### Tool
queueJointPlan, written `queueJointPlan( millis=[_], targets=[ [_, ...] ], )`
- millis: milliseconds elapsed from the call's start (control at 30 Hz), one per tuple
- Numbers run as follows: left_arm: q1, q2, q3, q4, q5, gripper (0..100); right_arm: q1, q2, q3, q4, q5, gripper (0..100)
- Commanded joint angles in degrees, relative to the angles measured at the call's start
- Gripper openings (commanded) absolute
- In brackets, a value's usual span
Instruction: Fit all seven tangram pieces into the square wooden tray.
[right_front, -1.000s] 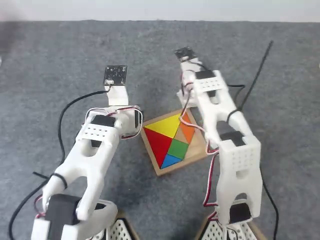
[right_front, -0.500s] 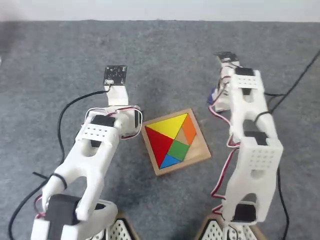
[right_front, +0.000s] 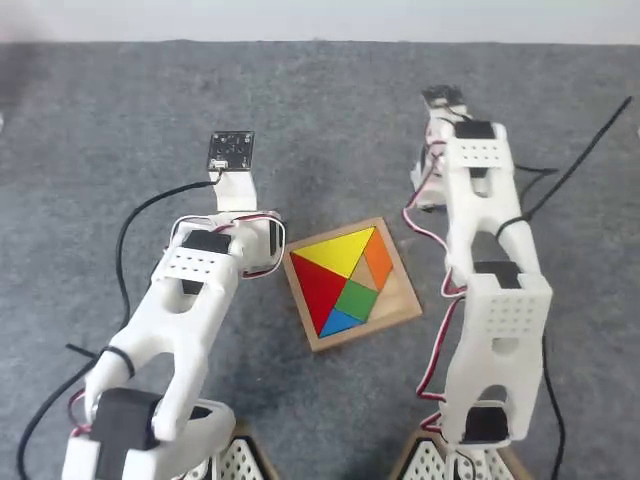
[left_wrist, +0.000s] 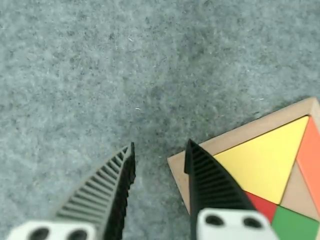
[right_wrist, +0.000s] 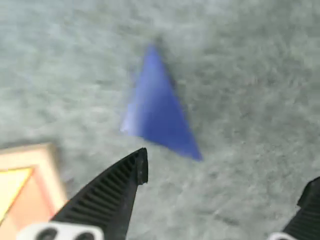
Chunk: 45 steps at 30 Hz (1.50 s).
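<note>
Grey carpet (right_front: 100, 120) is covering the table, and the square wooden tray (right_front: 362, 336) is sitting mid-table toward the near edge, carrying coloured pieces (right_front: 320, 285) with a bare patch (right_front: 365, 272) showing among them. The left gripper (left_wrist: 160, 147) is hanging part open and empty beside the tray's left corner. The right gripper (right_wrist: 227, 172) is gaping wide, empty, and the blue triangle (right_wrist: 157, 107) is lying flat on the carpet off the tray's far-right side, just ahead of those tips, long axis running away from them, so I'm calling the right arm nearer
</note>
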Motion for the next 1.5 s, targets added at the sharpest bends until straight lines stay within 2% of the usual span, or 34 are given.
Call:
queueJointPlan(
  millis=[0,167,400,500,600,800,867,1133,1233,1467],
  targets=[
    [1.6,-2.4,-0.7,-1.2,-0.9,16,-2.6,-4.2,-7.1,4.4,1.0,45.6],
    [2.7,-2.4,-0.3,-1.2,-0.9,16,-5.1,-1.6,-7.2,0.3,6.5,45.6],
    [2.6,-2.4,-0.3,-1.2,-0.9,16,-4.3,6.3,-7.3,-9.0,7.6,45.6],
    [2.6,-2.4,-0.2,-1.2,-0.9,16,-4.0,8.2,-7.3,-9.9,7.7,45.6],
    [2.5,-2.4,-0.2,-1.2,-0.9,16,-3.6,9.0,-7.3,-6.9,7.8,40.7],
    [2.5,-2.4,-0.2,-1.2,-0.9,16,-1.5,9.4,-7.3,-0.9,7.2,14.2],
    [2.5,-2.4,-0.2,-1.2,-0.9,16,-0.7,9.4,-7.3,1.1,6.8,8.0],
    [2.5,-2.4,-0.2,-1.2,-0.9,16,2.5,8.8,-6.9,5.9,7.1,8.0],
    [2.6,-2.4,-0.2,-1.2,-1.0,16,4.4,8.6,-7.3,8.7,9.5,7.9],
    [2.7,-2.4,-0.2,-1.2,-1.0,16,13.5,6.4,-7.3,13.1,12.5,5.5]
  ],
)
